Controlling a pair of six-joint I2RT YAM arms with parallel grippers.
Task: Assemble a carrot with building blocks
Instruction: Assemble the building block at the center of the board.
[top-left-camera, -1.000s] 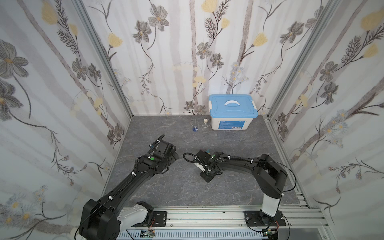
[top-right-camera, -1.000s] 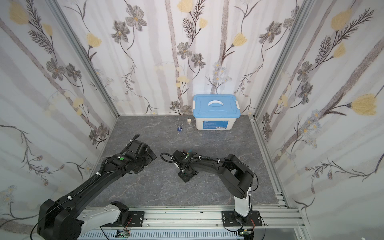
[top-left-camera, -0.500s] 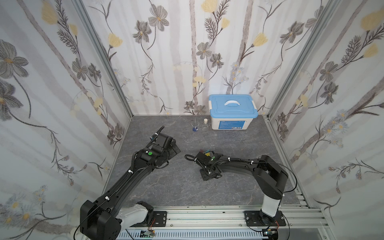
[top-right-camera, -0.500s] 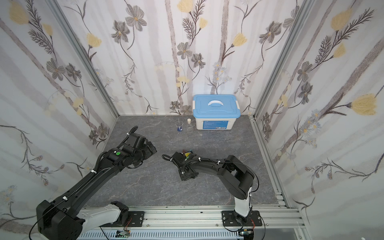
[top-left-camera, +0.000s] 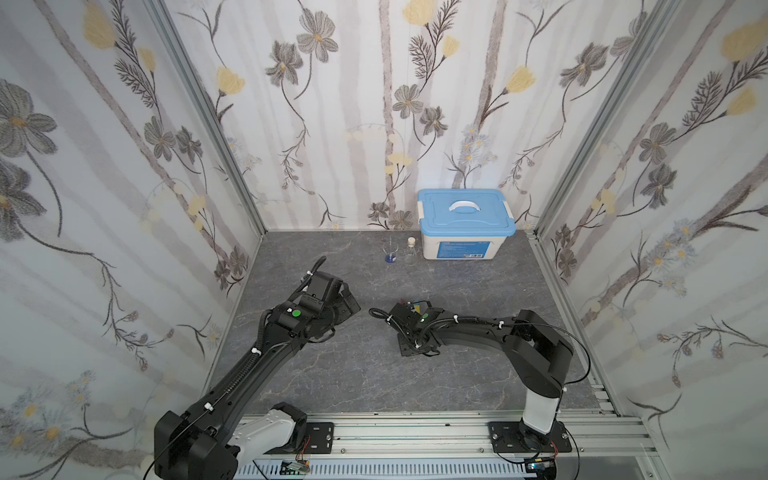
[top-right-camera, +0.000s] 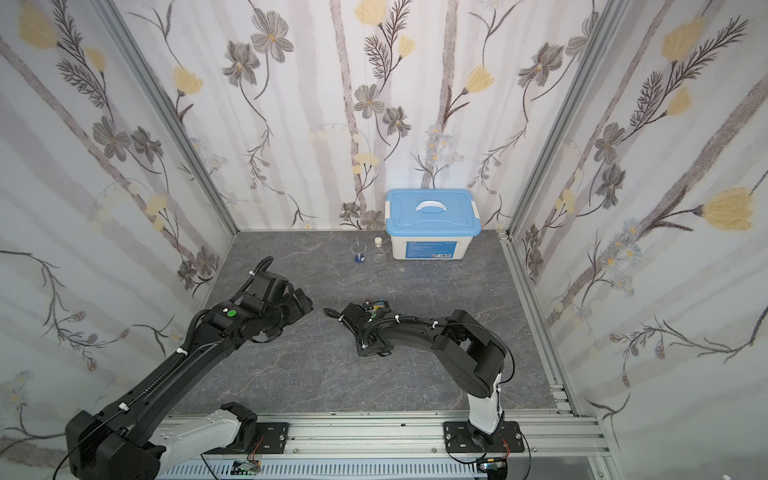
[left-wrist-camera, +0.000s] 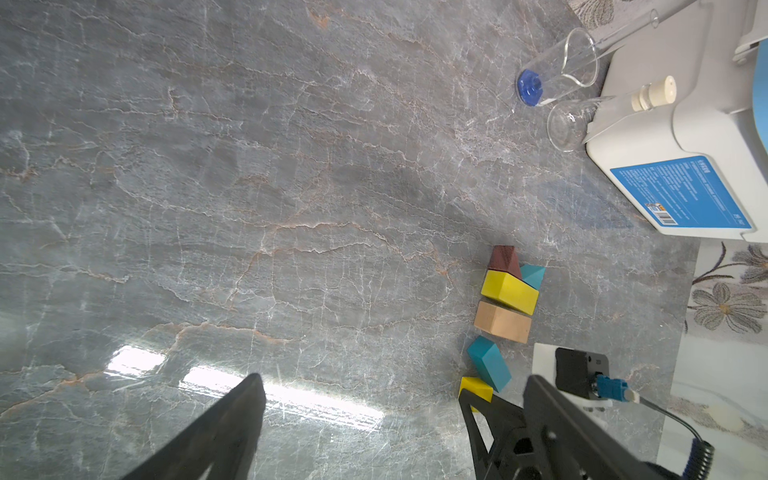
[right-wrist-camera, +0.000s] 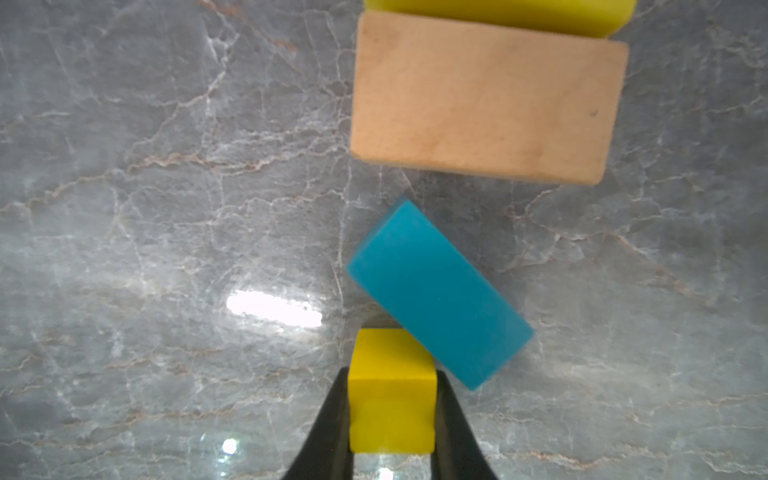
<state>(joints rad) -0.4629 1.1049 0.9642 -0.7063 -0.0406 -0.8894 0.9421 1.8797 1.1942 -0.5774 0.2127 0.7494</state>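
Nearest the base, the right fingers (right-wrist-camera: 330, 428) are narrowed onto the yellow cube (right-wrist-camera: 392, 390), one finger flat on each side of it. Whether the cube rests on the counter (top-left-camera: 332, 374) or hangs just above it cannot be told.

Straight ahead of those fingers, and touching the cube's far corner, lies the teal brick (right-wrist-camera: 436, 291). Its long axis runs diagonally, skewed against the column, so a wedge of bare counter shows between it and the tan brick (right-wrist-camera: 482, 99). The next move probably turns on that skew: the cube is meant to cap the near end as the carrot's tip, and a crooked teal brick gives it no square face to meet. The right arm is at the spot. The left fingers (left-wrist-camera: 228, 428) stand wide and empty, well apart to the left.

Beyond, the tan brick lies crosswise with the yellow brick (left-wrist-camera: 509, 291) against its far side. Past that, the maroon wedge (left-wrist-camera: 503, 257) and teal wedge (left-wrist-camera: 532, 275) sit together as leaves.

That makes six blocks: one cube, three bricks and two wedges. All lie mid-counter and are mostly hidden under the right arm in both top views.

Farthest off, by the back wall, are one beaker (top-left-camera: 390, 252), one flask (top-left-camera: 411, 251) and one box (top-left-camera: 467, 224).
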